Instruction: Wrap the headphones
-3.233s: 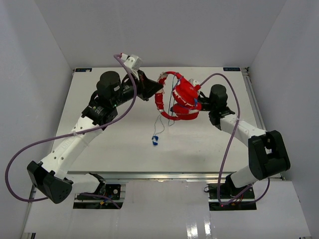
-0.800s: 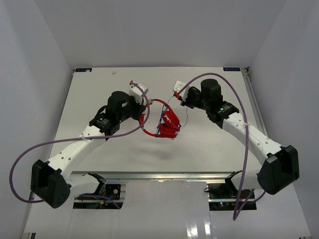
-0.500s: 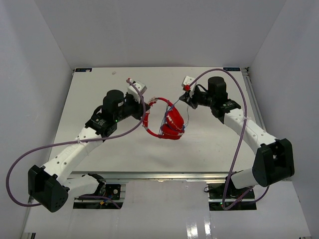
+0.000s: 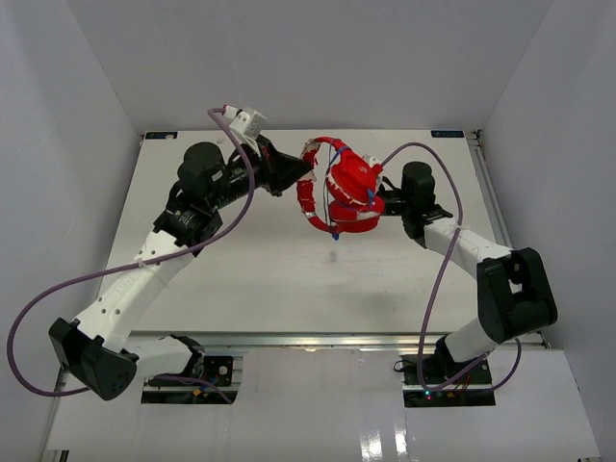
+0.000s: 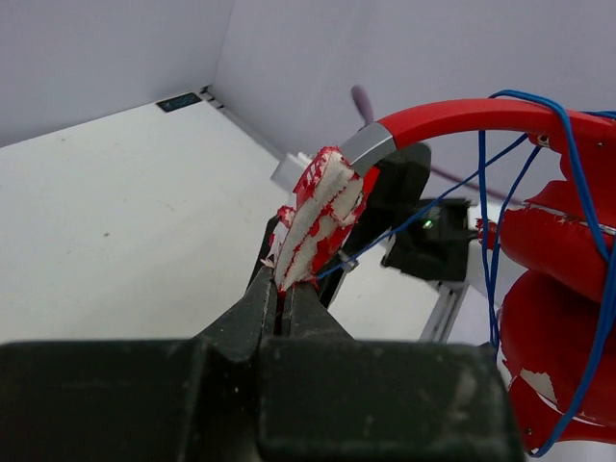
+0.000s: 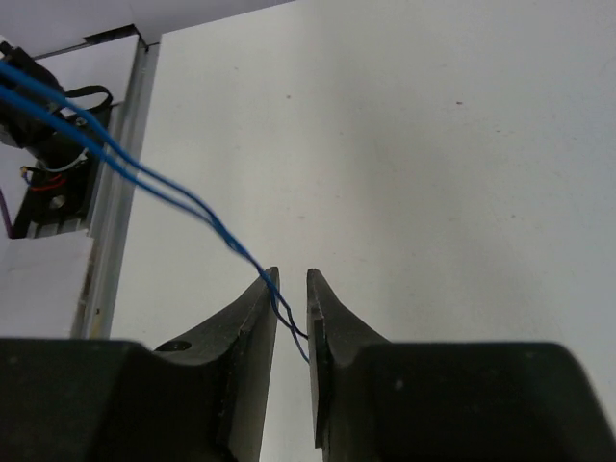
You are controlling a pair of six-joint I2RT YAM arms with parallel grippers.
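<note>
The red headphones (image 4: 348, 185) hang above the far middle of the white table, with the thin blue cord (image 4: 332, 210) looped round the earcups. My left gripper (image 4: 300, 176) is shut on the torn red-and-white padding (image 5: 318, 217) of the headband (image 5: 462, 114); its fingertips show in the left wrist view (image 5: 286, 281). The earcups (image 5: 558, 318) hang to the right there. My right gripper (image 4: 382, 199) sits beneath the earcups. In the right wrist view (image 6: 292, 281) its jaws stand narrowly apart with the blue cord (image 6: 183, 197) running through the gap.
Thick purple robot cables (image 4: 58, 289) loop from both arms. White enclosure walls stand on three sides. An aluminium rail (image 4: 318, 337) runs along the table's near edge and also shows in the right wrist view (image 6: 120, 192).
My left gripper has carried the headphones up and toward the far side. My right gripper has moved from the earcups' far side down beneath them.
</note>
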